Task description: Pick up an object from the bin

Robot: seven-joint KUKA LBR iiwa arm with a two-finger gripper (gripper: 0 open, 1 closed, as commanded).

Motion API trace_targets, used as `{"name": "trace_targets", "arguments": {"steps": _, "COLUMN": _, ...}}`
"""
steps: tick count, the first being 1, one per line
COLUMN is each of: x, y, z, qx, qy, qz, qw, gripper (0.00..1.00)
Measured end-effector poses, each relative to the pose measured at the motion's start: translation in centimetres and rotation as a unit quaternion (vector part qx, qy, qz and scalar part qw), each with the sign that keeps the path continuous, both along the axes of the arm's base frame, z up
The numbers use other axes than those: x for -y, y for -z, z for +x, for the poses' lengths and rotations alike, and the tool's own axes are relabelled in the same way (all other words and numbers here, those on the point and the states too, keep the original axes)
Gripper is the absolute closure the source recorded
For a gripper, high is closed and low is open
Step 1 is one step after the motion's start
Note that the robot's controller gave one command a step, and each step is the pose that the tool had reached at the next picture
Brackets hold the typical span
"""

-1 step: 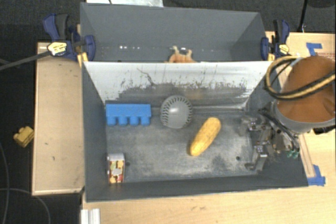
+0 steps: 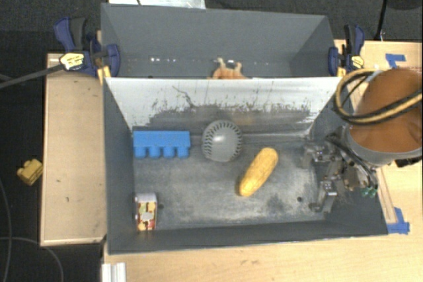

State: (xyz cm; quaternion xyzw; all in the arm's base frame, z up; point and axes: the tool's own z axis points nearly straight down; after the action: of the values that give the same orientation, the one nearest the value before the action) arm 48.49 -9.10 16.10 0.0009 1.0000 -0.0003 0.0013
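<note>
Orange wrist cover sits above my gripper, near the yellow corn; its grip I cannot judge.

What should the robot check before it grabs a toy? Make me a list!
1. Toys to pick from in the bin: ok. There is a corn, a ball, a blue block and a small box.
2. Gripper over a toy: not ok. It sits low by the right wall, over bare floor.
3. Corn, the nearest toy, lies free: ok. It touches nothing.
4. Way from gripper to corn: ok, bare floor between them.
5. Gripper clear of the right wall: cannot tell.
6. Gripper ready to close on a toy: not ok.
</note>
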Motion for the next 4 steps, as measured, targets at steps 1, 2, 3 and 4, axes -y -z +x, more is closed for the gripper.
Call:
{"name": "trace_targets", "arguments": {"steps": 1, "x": -3.4, "y": 3.3, "z": 5.4, "qx": 0.0033, "qy": 0.026, "qz": 0.000, "qw": 0.9997, "gripper": 0.00}}
{"name": "trace_targets", "arguments": {"steps": 2, "x": -6.1, "y": 5.9, "z": 9.3, "qx": 0.0003, "qy": 0.028, "qz": 0.001, "qw": 0.9996, "gripper": 0.00}}
{"name": "trace_targets", "arguments": {"steps": 3, "x": -10.7, "y": 8.7, "z": 5.8, "qx": -0.0004, "qy": 0.092, "qz": 0.001, "qw": 0.9958, "gripper": 1.00}}
{"name": "trace_targets", "arguments": {"steps": 4, "x": -10.7, "y": 8.7, "z": 5.8, "qx": -0.0005, "qy": 0.090, "qz": 0.000, "qw": 0.9960, "gripper": 1.00}}
